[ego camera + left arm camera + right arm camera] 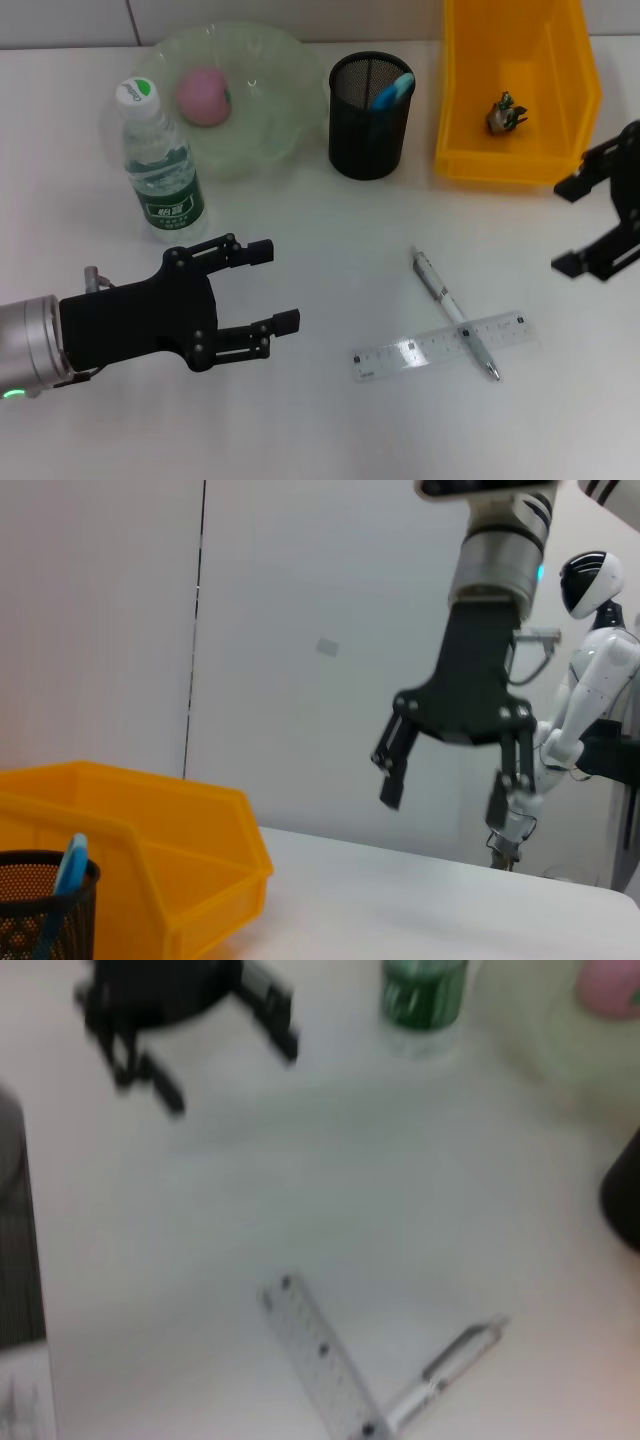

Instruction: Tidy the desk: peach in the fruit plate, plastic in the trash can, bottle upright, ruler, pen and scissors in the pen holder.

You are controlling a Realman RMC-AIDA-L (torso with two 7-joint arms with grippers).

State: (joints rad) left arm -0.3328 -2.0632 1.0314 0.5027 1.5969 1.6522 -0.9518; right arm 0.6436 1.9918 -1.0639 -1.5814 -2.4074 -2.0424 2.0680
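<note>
A silver pen [455,312] lies across a clear ruler [440,345] on the white desk, front right of centre; both also show in the right wrist view, ruler [320,1360] and pen [445,1370]. A pink peach [204,96] sits in the green plate [265,140]. The bottle [160,165] stands upright. The black mesh pen holder [369,115] holds a blue-handled item [393,90]. Crumpled plastic [505,112] lies in the yellow bin [515,160]. My left gripper [275,285] is open and empty, left of the ruler. My right gripper [562,226] is open and empty at the right edge.
The plate, pen holder and bin stand in a row along the back of the desk. The left wrist view shows the right gripper [445,780] open above the desk, with the bin [150,830] and pen holder [40,900] nearby. A white robot figure [590,680] stands behind.
</note>
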